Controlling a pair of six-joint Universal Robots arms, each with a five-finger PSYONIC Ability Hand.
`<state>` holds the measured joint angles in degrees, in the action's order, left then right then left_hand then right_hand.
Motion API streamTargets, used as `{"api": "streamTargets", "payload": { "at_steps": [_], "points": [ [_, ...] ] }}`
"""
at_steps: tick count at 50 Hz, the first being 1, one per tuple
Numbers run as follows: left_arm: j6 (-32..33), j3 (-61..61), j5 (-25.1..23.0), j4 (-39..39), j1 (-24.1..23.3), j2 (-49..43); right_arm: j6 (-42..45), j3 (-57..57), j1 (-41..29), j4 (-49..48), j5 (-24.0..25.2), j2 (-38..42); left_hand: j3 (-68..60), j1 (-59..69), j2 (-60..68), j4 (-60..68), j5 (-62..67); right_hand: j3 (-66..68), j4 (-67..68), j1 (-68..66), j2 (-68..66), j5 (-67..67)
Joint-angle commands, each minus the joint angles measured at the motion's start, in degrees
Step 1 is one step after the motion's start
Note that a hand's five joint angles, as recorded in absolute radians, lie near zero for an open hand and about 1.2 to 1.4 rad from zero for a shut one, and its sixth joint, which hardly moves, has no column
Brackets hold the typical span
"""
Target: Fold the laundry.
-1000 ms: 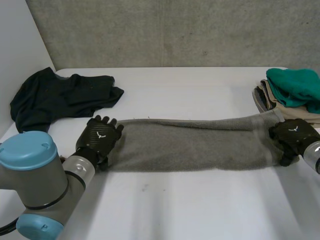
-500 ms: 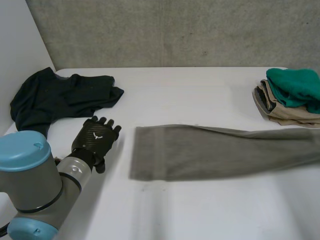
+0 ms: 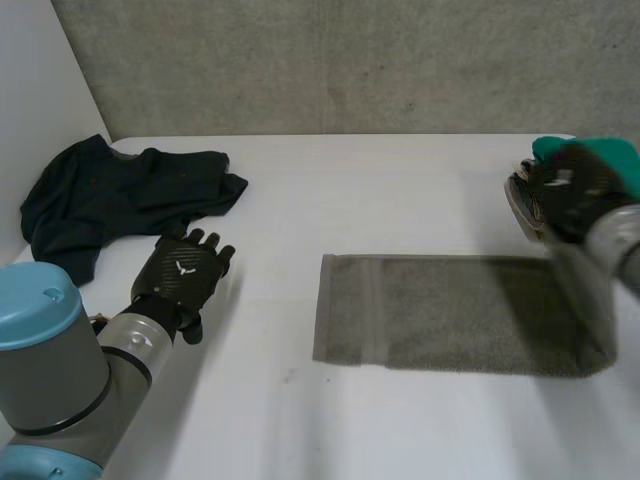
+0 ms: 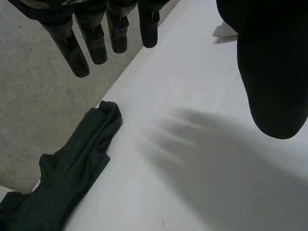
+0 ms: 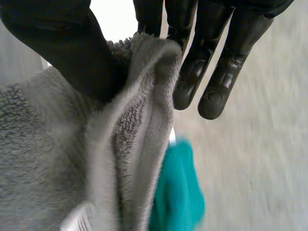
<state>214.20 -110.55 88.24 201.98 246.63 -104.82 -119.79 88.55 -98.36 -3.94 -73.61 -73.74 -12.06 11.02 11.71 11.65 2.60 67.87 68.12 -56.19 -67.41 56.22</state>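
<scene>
Grey towel (image 3: 450, 315) lies flat on white bench (image 3: 400, 190), right of centre, w/ its right end lifted off the surface. R hand (image 3: 572, 195) has that end, up by the teal cloth (image 3: 625, 160). Its wrist view shows the towel (image 5: 48, 144) edge pinched btwn thumb and fingers. L hand (image 3: 185, 280) is at bench's left, well apart from towel, fingers straight, holding nothing. Dark garment (image 3: 110, 190) lies crumpled just beyond it.
</scene>
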Motion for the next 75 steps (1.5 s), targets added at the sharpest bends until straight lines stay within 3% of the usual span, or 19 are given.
{"api": "streamTargets", "payload": {
  "at_steps": [1, 5, 10, 12, 13, 16, 19, 24, 30, 38, 41, 47, 55, 62, 68, 71, 75],
  "points": [
    [-0.01, -0.37, 0.09, -0.01, 0.00, 0.31, -0.88, -2.94, -23.25, -0.55, 0.22, 7.36, -0.84, 1.88, 1.20, 1.26, 0.30, 12.13, 11.88, -23.81, -12.59, 13.78],
    [-0.01, -0.37, 0.00, 0.08, -0.18, 0.23, -0.62, -3.47, -29.24, -0.90, 0.49, 13.42, -0.68, 1.71, 1.03, 1.09, 0.13, 12.13, 11.88, -23.81, -12.59, 13.78],
    [-0.01, 0.33, -0.18, 0.25, -0.71, -0.04, -0.53, -3.48, -31.37, -1.16, -0.04, 19.33, -0.51, 1.55, 0.86, 0.92, -0.04, 9.69, 9.44, -21.37, -10.15, 11.34],
    [-0.01, 1.03, -0.18, 0.34, -0.88, -0.12, -0.88, -3.39, -31.20, -1.07, -0.21, 19.24, -0.51, 1.55, 0.86, 0.92, -0.04, -16.10, -16.34, 4.41, 15.63, -14.44],
    [-0.01, 1.38, -0.18, 0.43, -1.06, -0.21, -1.75, -3.30, -30.85, -1.25, -0.65, 18.72, -0.51, 1.55, 0.86, 0.92, -0.04, -44.22, -44.47, 32.53, 43.76, -42.57],
    [-0.01, 3.67, 0.00, 0.52, -2.90, -0.48, -4.99, -2.69, -30.76, -3.17, -1.09, 16.36, -0.51, 1.55, 0.86, 0.92, -0.04, -57.87, -58.12, 46.19, 57.41, -56.22],
    [-0.01, 6.48, 0.17, 0.78, -5.71, -0.56, -10.62, -1.55, -29.88, -4.94, -1.27, 11.00, -0.51, 1.55, 0.86, 0.92, -0.04, -57.87, -58.12, 46.19, 57.41, -56.22],
    [-0.53, 11.14, 0.26, 0.95, -9.84, -2.05, -28.95, 2.67, -19.98, -5.47, -0.92, -1.22, -0.68, 1.71, 1.03, 1.09, 0.13, -57.87, -58.12, 46.19, 57.41, -56.22],
    [-4.66, 18.87, 0.26, 0.87, -17.92, -7.41, -40.07, 7.15, -14.07, -4.33, -1.27, -6.41, -1.35, 2.39, 1.71, 1.76, 0.81, -57.87, -58.12, 46.19, 57.41, -56.22],
    [-11.34, 28.36, 0.00, 0.43, -24.87, -16.29, -36.92, 16.12, -4.74, -2.74, -1.27, -8.09, -1.68, 2.72, 2.04, 2.10, 1.14, -57.87, -58.12, 46.19, 57.41, -56.22],
    [-11.96, 32.13, 0.00, -0.10, -25.58, -20.76, -35.34, 18.23, -3.95, -2.74, -1.36, -7.65, -1.85, 2.89, 2.21, 2.27, 1.31, -57.87, -58.12, 46.19, 57.41, -56.22],
    [-11.52, 37.50, 0.17, -1.42, -25.84, -27.63, -33.50, 20.34, -2.99, -3.36, -1.27, -3.27, -2.69, 3.73, 3.05, 3.11, 2.15, -38.83, -39.08, 27.15, 38.37, -37.18],
    [-11.43, 42.69, 0.52, -3.43, -25.41, -33.78, -29.89, 20.78, -2.28, -3.45, -1.62, 0.87, -3.53, 4.57, 3.89, 3.95, 2.99, -36.09, -36.34, 24.40, 35.63, -34.44],
    [-11.26, 44.01, 6.67, -3.53, -23.21, -34.31, -28.30, 20.78, -2.28, -4.59, -2.76, 1.05, -4.54, 5.58, 4.90, 4.96, 4.00, -35.92, -36.17, 24.24, 35.46, -34.27],
    [-3.27, 44.46, 18.01, -3.35, -20.04, -33.97, -28.30, 20.87, -2.37, -4.85, -3.03, 1.05, -4.55, 5.59, 4.90, 4.96, 4.00, -35.92, -36.17, 24.24, 35.46, -34.27],
    [-0.63, 42.80, 17.76, -3.35, -20.48, -33.61, -28.39, 20.96, -2.37, -4.85, -2.94, 1.05, -1.70, 2.74, 2.06, 2.12, 1.16, -35.92, -36.17, 24.24, 35.46, -34.27],
    [-2.89, 39.98, 14.17, -3.18, -21.88, -30.90, -28.30, 21.13, -2.46, -4.85, -2.94, 0.96, -0.52, 1.56, 0.88, 0.94, -0.02, -35.92, -36.17, 24.24, 35.46, -34.27]
  ]
}}
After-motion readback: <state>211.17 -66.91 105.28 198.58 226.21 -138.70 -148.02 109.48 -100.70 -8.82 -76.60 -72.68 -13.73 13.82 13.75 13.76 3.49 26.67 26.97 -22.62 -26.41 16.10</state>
